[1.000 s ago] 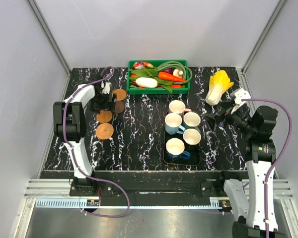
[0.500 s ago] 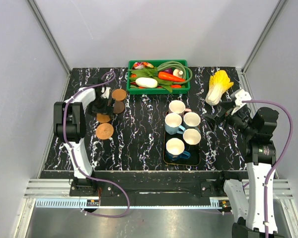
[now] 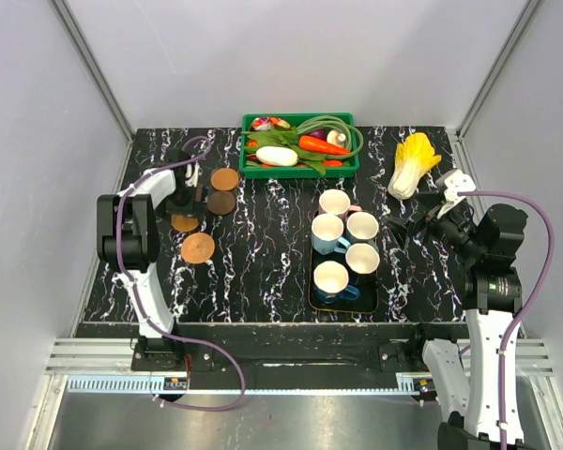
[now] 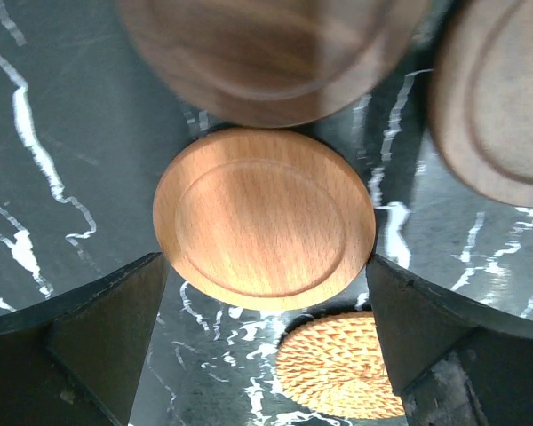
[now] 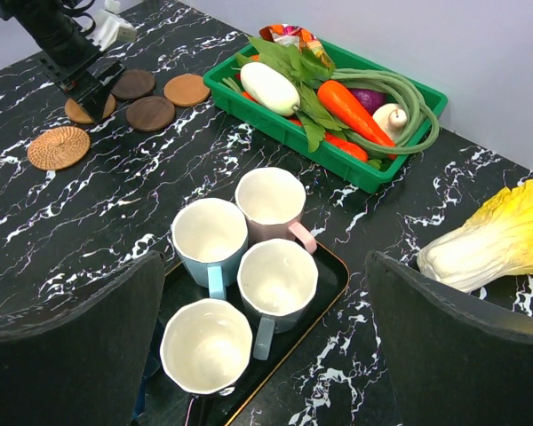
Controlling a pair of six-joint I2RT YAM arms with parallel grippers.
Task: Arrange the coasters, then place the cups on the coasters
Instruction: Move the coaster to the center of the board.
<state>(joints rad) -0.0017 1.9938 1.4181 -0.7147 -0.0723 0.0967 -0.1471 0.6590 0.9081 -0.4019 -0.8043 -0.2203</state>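
Five coasters lie at the back left: an orange-brown one [image 3: 225,178], a dark one [image 3: 220,202], a woven one [image 3: 198,247], a light wooden one [image 3: 184,224] and another dark one [image 5: 134,84]. My left gripper [image 3: 185,201] is low over them and open. Its fingertips flank the light wooden coaster [image 4: 265,217]; I cannot tell whether they touch it. The woven coaster [image 4: 338,364] lies just in front of it. Five cups stand on the black tray [image 3: 311,281]: pink [image 3: 335,202], blue [image 3: 327,231] and others. My right gripper [image 3: 408,225] hangs open and empty right of the tray.
A green basket [image 3: 300,171] of vegetables stands at the back centre. A yellow cabbage [image 3: 414,163] lies at the back right. Grey walls enclose the table on three sides. The left arm's cable loops above the coasters.
My left gripper has shifted left and nearer, and the light wooden coaster has slid a little left with it. The dark coaster beside it now shows fully. The right arm has barely moved.
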